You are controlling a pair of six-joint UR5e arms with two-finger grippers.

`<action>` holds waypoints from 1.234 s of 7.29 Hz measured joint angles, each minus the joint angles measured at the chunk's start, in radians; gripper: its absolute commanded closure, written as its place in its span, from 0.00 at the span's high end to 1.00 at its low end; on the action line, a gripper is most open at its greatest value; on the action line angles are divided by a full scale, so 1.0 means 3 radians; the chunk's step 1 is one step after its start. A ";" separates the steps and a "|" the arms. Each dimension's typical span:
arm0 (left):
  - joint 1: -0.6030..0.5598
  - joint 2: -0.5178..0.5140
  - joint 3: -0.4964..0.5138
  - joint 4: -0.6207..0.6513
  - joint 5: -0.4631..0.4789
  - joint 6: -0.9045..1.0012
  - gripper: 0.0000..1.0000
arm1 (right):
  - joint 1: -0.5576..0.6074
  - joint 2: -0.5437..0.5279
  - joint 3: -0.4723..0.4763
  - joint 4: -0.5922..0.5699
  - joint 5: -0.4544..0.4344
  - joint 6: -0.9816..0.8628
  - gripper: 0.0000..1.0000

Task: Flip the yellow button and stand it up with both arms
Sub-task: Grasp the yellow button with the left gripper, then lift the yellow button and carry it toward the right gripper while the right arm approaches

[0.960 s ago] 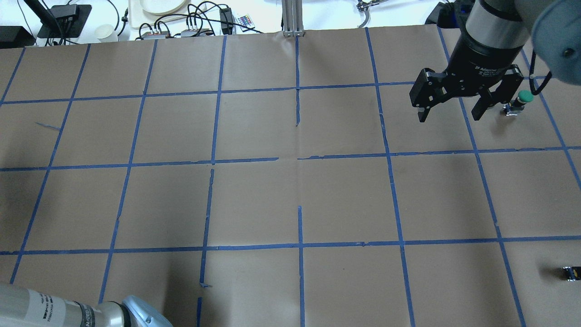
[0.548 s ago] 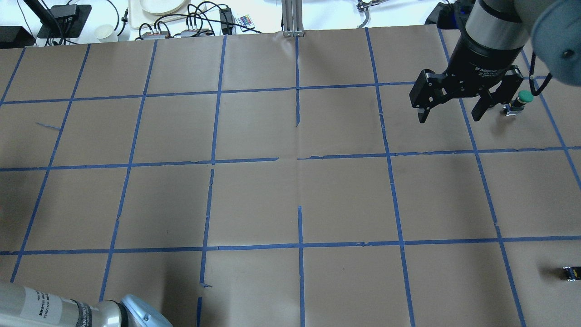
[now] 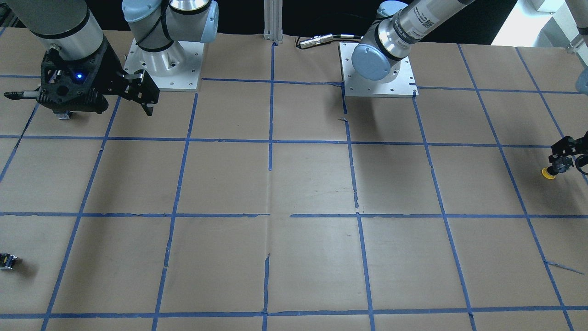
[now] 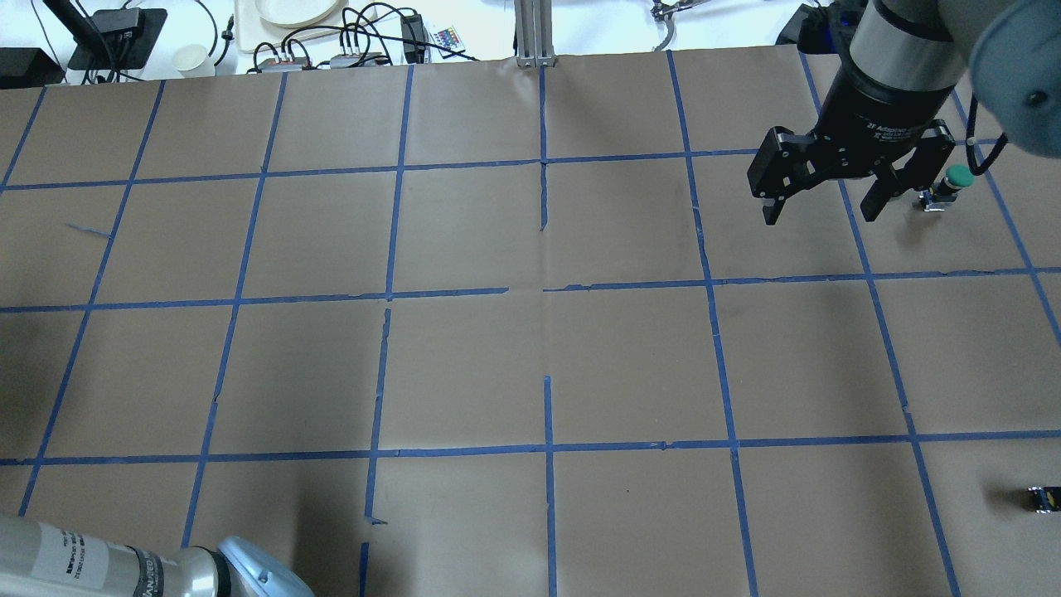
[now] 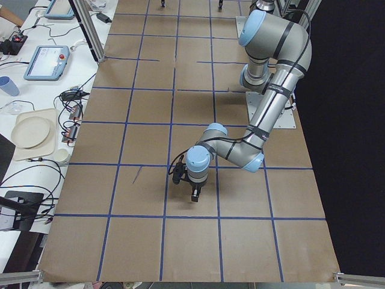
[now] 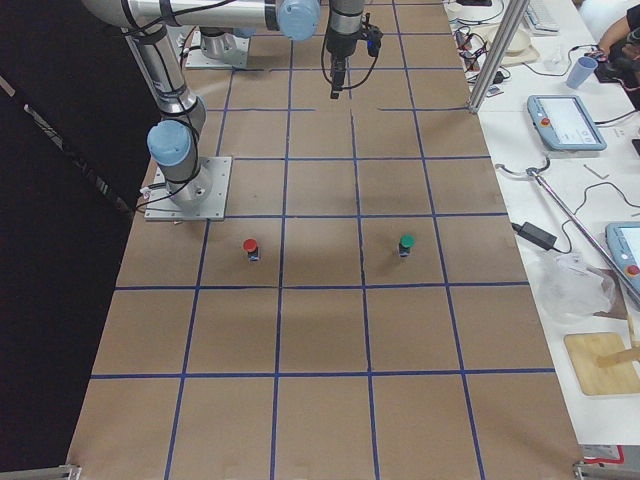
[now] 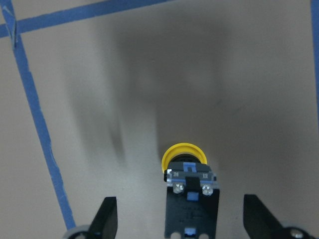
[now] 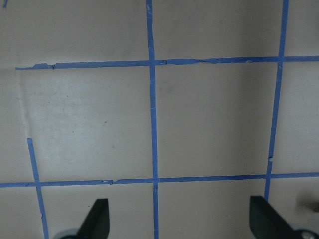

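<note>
Yellow button (image 7: 184, 155) sits at the surface's left end, cap pointing away from the wrist camera, between the left hand's (image 7: 182, 211) spread fingers (image 7: 107, 219), neither touching; we judge it framed for a pinch. Further right, the right hand (image 4: 821, 214) hovers spread and empty beside a green button (image 4: 955, 178), presumably waiting to help. Off the surface, a cup (image 4: 191, 58) and plate (image 4: 286, 10) look empty

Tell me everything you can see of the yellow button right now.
The yellow button has a round yellow mushroom cap on a black-and-grey body with two screws and blue bits at its end. It looks tipped over on the brown paper, cap pointing away from the wrist camera, between the open left gripper's fingers, which seem clear of it.
</note>
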 measured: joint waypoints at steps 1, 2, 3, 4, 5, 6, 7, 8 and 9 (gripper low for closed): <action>0.0001 0.0001 -0.0005 -0.0001 -0.0004 0.0002 0.25 | 0.0000 0.0001 0.0000 0.0000 0.0000 -0.0001 1.00; 0.0000 0.0004 -0.0007 -0.0003 -0.0006 0.0005 0.22 | 0.0000 0.0002 0.0000 0.0000 0.0001 0.0000 1.00; -0.0002 0.0007 -0.0008 -0.0005 -0.0011 0.0009 0.19 | 0.0000 0.0004 0.0001 0.0000 0.0000 0.0000 1.00; -0.0006 0.0026 -0.0007 -0.0022 -0.0022 0.0012 0.18 | 0.0000 0.0006 0.0003 0.0000 -0.0001 -0.0001 1.00; -0.0008 0.0058 -0.0003 -0.0099 -0.0069 0.0013 0.17 | 0.0000 0.0007 0.0004 -0.0001 -0.0001 -0.0001 1.00; -0.0019 0.0102 0.0011 -0.0246 -0.0155 0.0005 0.16 | 0.0000 0.0013 0.0005 -0.0002 0.0000 -0.0010 1.00; -0.0055 0.0213 0.0035 -0.0490 -0.0231 -0.0024 0.16 | 0.0000 0.0029 0.0004 -0.0001 0.0001 -0.0054 1.00; -0.0121 0.0416 0.0053 -0.0837 -0.0336 -0.0086 0.15 | -0.0007 0.0050 0.0000 -0.0001 0.0002 -0.0129 1.00; -0.0256 0.0674 0.0061 -0.1189 -0.0494 -0.0155 0.15 | -0.0014 0.0069 -0.0005 -0.0007 0.0028 -0.0159 1.00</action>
